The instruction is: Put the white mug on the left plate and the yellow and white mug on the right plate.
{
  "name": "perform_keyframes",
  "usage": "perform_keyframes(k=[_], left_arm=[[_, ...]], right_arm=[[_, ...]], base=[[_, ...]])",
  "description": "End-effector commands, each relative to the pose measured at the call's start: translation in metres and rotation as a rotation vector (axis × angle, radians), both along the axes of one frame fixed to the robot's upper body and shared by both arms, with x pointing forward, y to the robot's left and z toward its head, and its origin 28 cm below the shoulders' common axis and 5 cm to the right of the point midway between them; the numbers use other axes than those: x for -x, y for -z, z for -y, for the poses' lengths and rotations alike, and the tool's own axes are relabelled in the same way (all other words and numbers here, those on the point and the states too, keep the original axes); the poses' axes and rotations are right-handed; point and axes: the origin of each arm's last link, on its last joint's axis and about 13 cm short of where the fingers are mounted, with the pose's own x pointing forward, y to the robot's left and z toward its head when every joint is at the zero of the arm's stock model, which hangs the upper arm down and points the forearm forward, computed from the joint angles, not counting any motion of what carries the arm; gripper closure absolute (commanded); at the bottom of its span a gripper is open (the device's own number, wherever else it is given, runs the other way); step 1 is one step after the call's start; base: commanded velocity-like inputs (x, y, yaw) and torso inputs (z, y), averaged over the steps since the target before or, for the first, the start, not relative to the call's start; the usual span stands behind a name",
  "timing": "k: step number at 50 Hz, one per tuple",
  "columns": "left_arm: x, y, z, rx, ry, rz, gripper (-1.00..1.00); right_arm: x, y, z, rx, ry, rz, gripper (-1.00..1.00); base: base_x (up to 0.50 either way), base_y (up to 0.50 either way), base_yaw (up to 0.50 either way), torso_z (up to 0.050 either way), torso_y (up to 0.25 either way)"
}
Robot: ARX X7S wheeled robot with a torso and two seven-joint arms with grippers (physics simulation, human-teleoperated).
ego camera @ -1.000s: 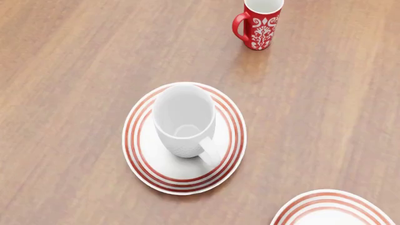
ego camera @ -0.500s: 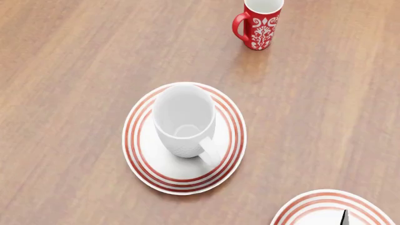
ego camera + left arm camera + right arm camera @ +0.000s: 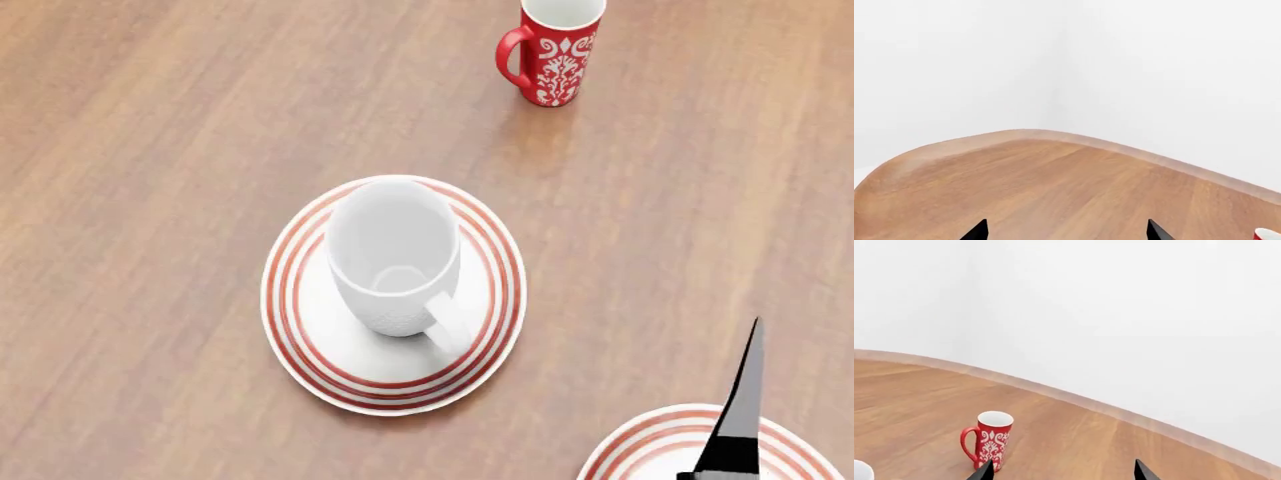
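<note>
The white mug (image 3: pixel 391 258) stands upright on the left plate (image 3: pixel 296 340), its handle toward the near side. Only a part of the right plate (image 3: pixel 638 438) shows at the bottom right corner of the head view, and it is bare there. The yellow and white mug is out of view. One dark finger (image 3: pixel 739 410) of my right gripper pokes up over the right plate. In the right wrist view the right gripper (image 3: pixel 1064 472) is open with nothing between its tips. The left gripper (image 3: pixel 1066 232) is open too, over bare wood.
A red mug with white ornament (image 3: pixel 554 50) stands at the far side of the wooden table (image 3: pixel 160 150); it also shows beside one right fingertip as the red mug (image 3: pixel 989 440). The table's curved far edge (image 3: pixel 1041 134) meets a white wall.
A finger of my right gripper has risen into the head view from the bottom right, over the right plate. The white mug and the red mug have not moved.
</note>
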Motion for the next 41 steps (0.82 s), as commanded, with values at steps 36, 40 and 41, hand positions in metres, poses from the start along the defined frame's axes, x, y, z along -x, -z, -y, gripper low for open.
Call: perform_keyframes(k=[36,40,41], left_arm=[[0.012,-0.06,-0.002,-0.002,0.007,0.177,-1.0],[0.012,-0.06,-0.002,-0.003,0.009,0.179,-1.0],[0.012,-0.061,-0.002,-0.003,0.009,0.18,-1.0]], right_arm=[[0.058,-0.079,-0.042,0.23,-0.048,0.284,-1.0],[0.06,-0.08,-0.043,0.234,-0.046,0.291,-1.0],[0.06,-0.081,-0.043,0.234,-0.045,0.292,-1.0]], base=[[0.0,0.0,0.0,0.0,0.0],[0.0,0.0,0.0,0.0,0.0],[0.0,0.0,0.0,0.0,0.0]])
